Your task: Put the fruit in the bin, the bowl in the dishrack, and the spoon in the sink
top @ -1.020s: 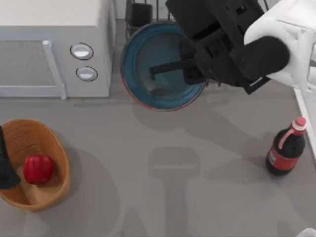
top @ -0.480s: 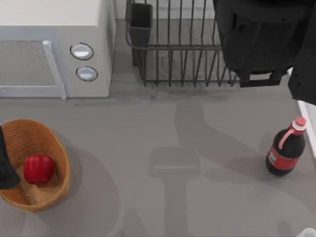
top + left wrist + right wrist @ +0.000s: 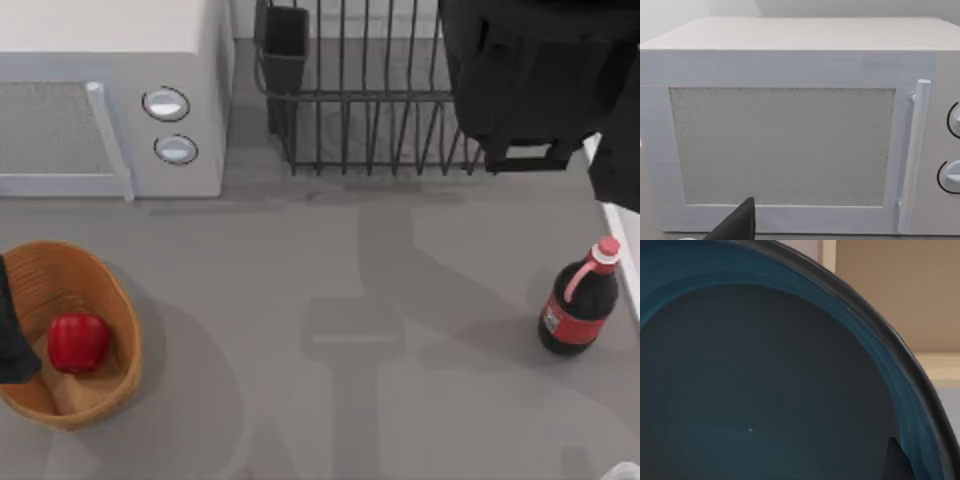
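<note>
The bowl (image 3: 765, 380) sits right against the right wrist camera, its blue inside and dark rim curving across that view. From above, the right arm (image 3: 530, 80) hangs as a black mass over the right end of the dishrack (image 3: 350, 110), hiding whatever is beneath it. Whether its gripper grasps the bowl, or how far it is open, cannot be told.

The fruit (image 3: 78, 342), glossy red and lobed, lies inside the bin (image 3: 110, 290), an oval ribbed orange-tan basket at the table's left. The left arm (image 3: 12, 330) is parked at the left edge beside the bin; how its fingers stand cannot be told.

A white microwave (image 3: 110, 100) with two round knobs stands left of the dark wire dishrack, whose utensil cup (image 3: 286, 45) sits at its near-left corner. A dark bottle (image 3: 580, 300) with a red label stands at the right, beside the sink's white rim (image 3: 628, 250).
</note>
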{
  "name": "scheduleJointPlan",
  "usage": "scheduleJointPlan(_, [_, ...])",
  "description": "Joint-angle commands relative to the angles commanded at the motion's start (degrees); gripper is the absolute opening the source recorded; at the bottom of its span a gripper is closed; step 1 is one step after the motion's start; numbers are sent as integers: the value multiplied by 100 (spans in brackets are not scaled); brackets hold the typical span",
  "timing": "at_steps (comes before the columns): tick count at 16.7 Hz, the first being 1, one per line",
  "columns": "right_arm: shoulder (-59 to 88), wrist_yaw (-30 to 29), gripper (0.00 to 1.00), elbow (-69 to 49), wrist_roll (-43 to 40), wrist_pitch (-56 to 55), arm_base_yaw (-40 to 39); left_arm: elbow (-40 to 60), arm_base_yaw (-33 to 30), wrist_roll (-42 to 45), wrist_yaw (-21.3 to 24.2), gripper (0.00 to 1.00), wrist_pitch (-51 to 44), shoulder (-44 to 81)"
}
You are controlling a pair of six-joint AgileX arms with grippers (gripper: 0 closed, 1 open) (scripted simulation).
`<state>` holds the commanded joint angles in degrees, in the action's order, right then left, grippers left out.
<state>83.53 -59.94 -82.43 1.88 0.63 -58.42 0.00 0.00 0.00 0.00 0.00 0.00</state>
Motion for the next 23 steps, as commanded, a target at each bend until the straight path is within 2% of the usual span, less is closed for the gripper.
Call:
scheduleJointPlan(4, [795, 583, 0, 112, -20, -822, 570, 0, 0, 0, 0, 100, 0, 0])
scheduleJointPlan(8, [1974, 1097, 0, 266, -47, -2424, 1127, 0, 0, 0, 0, 100, 0, 0])
scheduleJointPlan(12, [3023, 1871, 0, 445, -71, -3716, 1940, 0, 0, 0, 0, 100, 0, 0])
scheduleJointPlan(15, [3355, 2177, 0, 601, -85, -4071, 2215, 0, 0, 0, 0, 100, 0, 0])
scheduleJointPlan(19, [3362, 2183, 0, 605, -86, -4078, 2220, 0, 0, 0, 0, 100, 0, 0])
scheduleJointPlan(23, [3362, 2183, 30, 605, -86, -4078, 2220, 0, 0, 0, 0, 100, 0, 0])
